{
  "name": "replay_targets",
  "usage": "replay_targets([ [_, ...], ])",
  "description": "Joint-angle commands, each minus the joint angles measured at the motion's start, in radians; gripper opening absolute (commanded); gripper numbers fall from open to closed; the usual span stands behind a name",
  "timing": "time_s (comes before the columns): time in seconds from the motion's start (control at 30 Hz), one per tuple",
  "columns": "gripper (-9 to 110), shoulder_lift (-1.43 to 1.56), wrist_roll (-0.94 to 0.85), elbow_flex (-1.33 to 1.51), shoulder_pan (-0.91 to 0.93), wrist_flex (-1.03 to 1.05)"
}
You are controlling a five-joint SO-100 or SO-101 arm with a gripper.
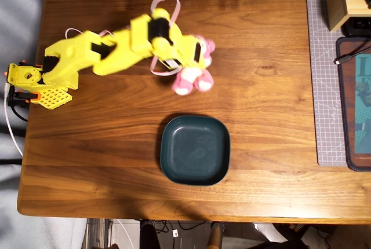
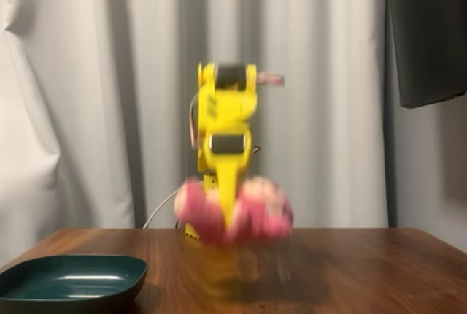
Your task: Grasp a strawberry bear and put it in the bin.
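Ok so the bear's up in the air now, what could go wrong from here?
The strawberry bear hangs clear of the table, pinched across its middle by the gripper; soft plush could slip out. The bin is shallow, so a high or off-centre release might bounce the bear over the rim.

Fuzzy pink plush is seen on the strawberry bear (image 1: 194, 75); glossy dark teal glaze on the bin (image 1: 195, 150); grained, satin-finished wood on the table (image 1: 116, 145).

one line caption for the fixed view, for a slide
Yellow arm's gripper holds the blurred pink plush strawberry bear above the wooden table, dark teal dish waiting at left.
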Motion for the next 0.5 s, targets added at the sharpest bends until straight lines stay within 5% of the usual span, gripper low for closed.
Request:
replay_targets([
  [0.0, 0, 0.244, 0.054, 0.107, 0.011, 0.051],
  [0.47, 0, 0.299, 0.014, 0.066, -0.261, 0.041],
])
